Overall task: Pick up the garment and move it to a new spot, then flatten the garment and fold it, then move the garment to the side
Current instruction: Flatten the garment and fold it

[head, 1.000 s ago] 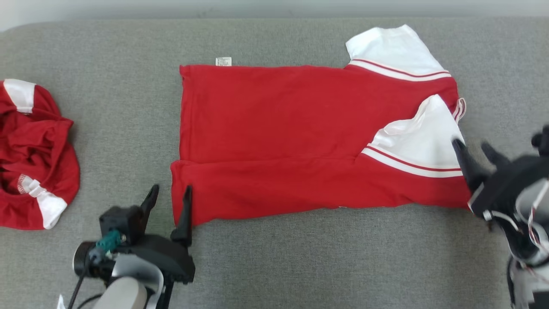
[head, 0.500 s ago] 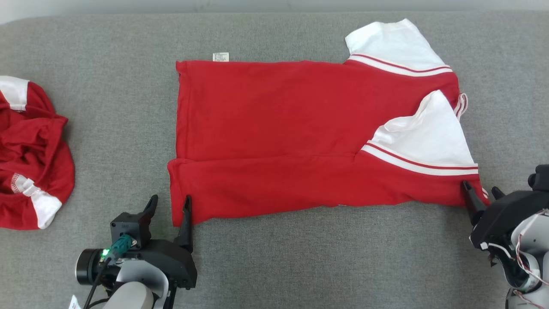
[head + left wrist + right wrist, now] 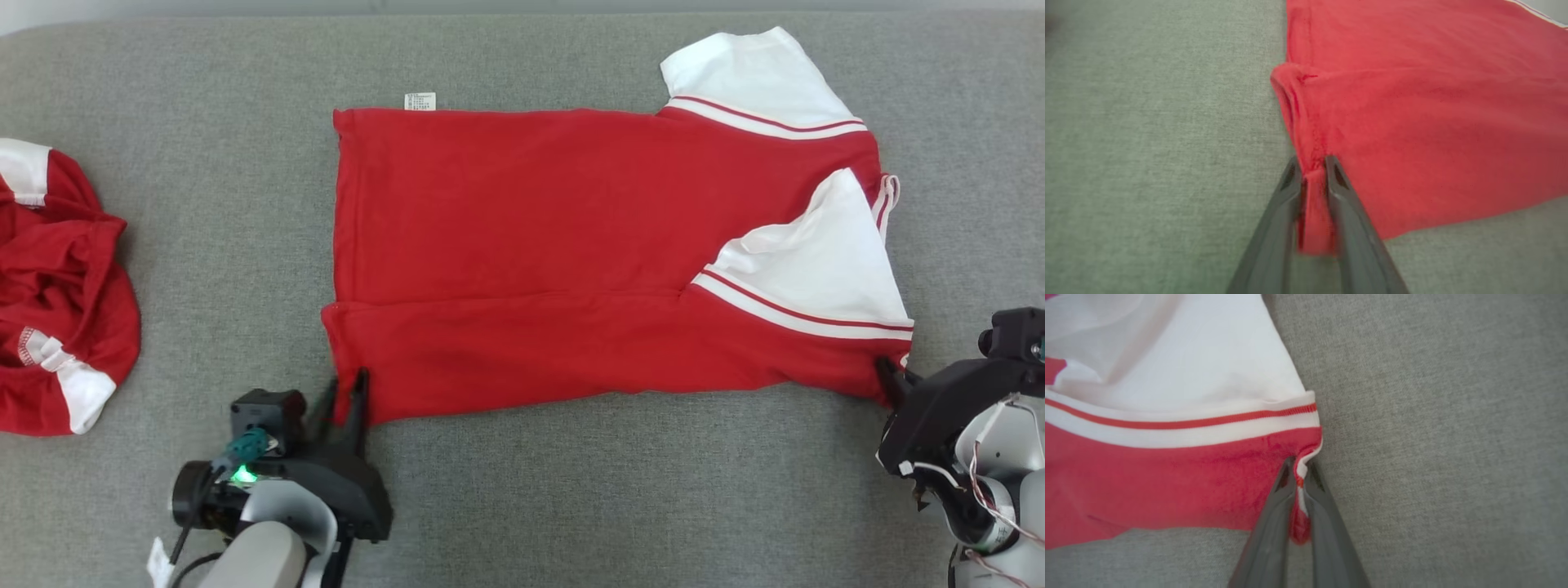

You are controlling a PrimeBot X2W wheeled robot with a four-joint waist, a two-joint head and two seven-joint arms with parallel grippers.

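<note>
Head view is bright, evenly lit from diffuse light and sharp across the frame, with thin soft shadows under the lower edge of the garment (image 3: pixel 522 245), no glare, and whites close to clipping. Both wrist views are softer and slightly washed. The fingers (image 3: pixel 1274 245) at bottom centre are out of focus, and the left wrist view's upper-left corner darkens.

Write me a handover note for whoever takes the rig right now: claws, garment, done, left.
Left claw: shut on the red shirt's near hem corner.
Right claw: shut on its near corner below the white sleeve.
Shirt lies spread on the grey surface; a crumpled red garment sits at far left.
Done: flattened, near sleeve folded in.
Left: fold the near edge over, then move aside.
</note>
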